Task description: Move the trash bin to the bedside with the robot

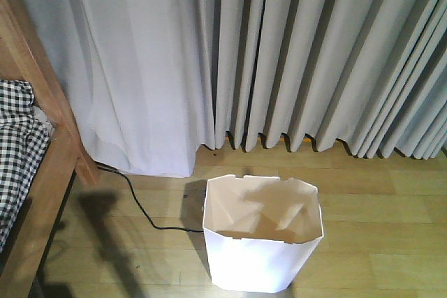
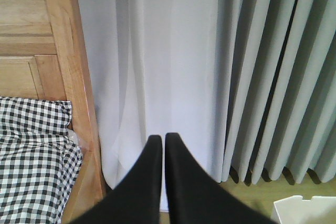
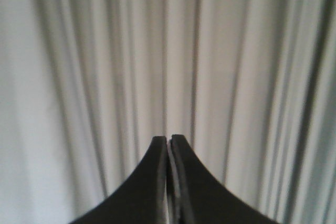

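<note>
The white trash bin stands upright on the wooden floor in the front view, low and right of centre, empty, cream inside. Its rim corner shows in the left wrist view at the bottom right. The bed with wooden frame and checked bedding is at the left edge; it also shows in the left wrist view. My left gripper is shut and empty, pointing at the curtain beside the bedpost. My right gripper is shut and empty, facing the curtain. Neither arm shows in the front view.
Grey pleated curtains hang across the whole back, down to the floor. A black cable runs over the floor from under the curtain toward the bin's left side. Wooden floor lies right of the bin.
</note>
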You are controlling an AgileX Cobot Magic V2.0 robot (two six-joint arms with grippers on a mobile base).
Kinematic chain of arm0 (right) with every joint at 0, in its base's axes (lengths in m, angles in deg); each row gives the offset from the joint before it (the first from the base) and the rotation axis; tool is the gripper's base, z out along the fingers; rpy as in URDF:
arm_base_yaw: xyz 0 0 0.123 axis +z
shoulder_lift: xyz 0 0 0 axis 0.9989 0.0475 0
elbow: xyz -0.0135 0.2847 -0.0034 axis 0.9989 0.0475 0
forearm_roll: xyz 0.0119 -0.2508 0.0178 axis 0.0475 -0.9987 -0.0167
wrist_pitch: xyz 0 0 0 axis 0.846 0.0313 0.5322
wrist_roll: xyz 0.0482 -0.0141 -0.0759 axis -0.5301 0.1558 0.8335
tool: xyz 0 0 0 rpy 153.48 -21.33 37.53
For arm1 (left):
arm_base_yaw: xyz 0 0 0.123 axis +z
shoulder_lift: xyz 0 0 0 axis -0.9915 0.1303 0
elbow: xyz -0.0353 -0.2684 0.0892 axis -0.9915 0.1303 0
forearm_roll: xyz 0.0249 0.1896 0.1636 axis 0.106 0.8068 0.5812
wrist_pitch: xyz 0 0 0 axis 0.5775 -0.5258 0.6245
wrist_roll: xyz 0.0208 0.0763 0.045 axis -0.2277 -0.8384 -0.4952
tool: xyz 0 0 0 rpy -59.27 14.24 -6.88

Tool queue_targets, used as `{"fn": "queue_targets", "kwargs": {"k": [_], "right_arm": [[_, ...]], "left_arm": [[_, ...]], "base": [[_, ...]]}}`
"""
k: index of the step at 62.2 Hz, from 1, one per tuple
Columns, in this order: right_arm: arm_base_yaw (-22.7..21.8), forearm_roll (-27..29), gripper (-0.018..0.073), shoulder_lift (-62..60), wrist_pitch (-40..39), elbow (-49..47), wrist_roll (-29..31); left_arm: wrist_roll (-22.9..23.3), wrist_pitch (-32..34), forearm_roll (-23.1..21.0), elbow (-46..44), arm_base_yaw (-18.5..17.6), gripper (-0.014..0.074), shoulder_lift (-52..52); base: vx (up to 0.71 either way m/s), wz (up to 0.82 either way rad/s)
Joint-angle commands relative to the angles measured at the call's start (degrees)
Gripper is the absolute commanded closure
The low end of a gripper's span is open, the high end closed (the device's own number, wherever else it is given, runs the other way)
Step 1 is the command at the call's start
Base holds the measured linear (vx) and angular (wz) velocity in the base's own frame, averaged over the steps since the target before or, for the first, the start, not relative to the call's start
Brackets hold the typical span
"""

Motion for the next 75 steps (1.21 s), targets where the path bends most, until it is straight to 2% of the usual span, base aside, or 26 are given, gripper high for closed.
{"fn": "queue_targets", "kwargs": {"k": [1,9,19,27,30,34,55,64,75], "right_arm": [[-0.29,-13.15,0.0569,-1.26,-3.24,-1.53,-11.73],[-0.29,-16.94,0.0569,-3.7,-3.95,1.69,-12.72],[-0.18,-16.94,0.0569,-8.68,-12.34,13.82,-12.97],[-0.18,-16.34,0.0569,-14.27,-16.11,21.83,-13.68],[-0.16,-15.4,0.0569,-17.1,-12.19,21.73,-14.58],[-0.11,-14.49,0.0569,-16.57,-11.65,21.79,-14.66],[-0.03,-14.35,0.0569,-16.68,-12.28,21.79,-15.74],[3.46,-14.66,0.0569,-16.68,-11.87,21.79,-15.26],[3.67,-14.85,0.0569,-16.68,-11.75,21.79,-15.26]], "left_arm": [[0.25,3.98,-0.19,1.07,-0.11,0.0603,-0.83],[0.25,3.98,-0.19,1.07,-0.11,0.0603,-0.83],[0.25,3.98,-0.19,1.07,-0.11,0.0603,-0.83],[0.25,3.98,-0.19,1.07,-0.11,0.0603,-0.83],[0.25,3.98,-0.19,1.07,-0.11,0.0603,-0.83],[0.25,3.98,-0.18,1.07,-0.11,0.0603,-0.8],[0.25,3.98,-0.18,1.07,-0.11,0.0603,-0.8],[0.25,3.98,-0.18,1.07,-0.11,0.0603,-0.8],[0.25,3.98,-0.18,1.07,-0.11,0.0603,-0.8]], "base": [[0.0,0.0],[0.0,0.0],[0.0,0.0],[0.0,0.0],[0.0,0.0],[0.0,0.0],[0.0,0.0],[0.0,0.0],[0.0,0.0]]}}
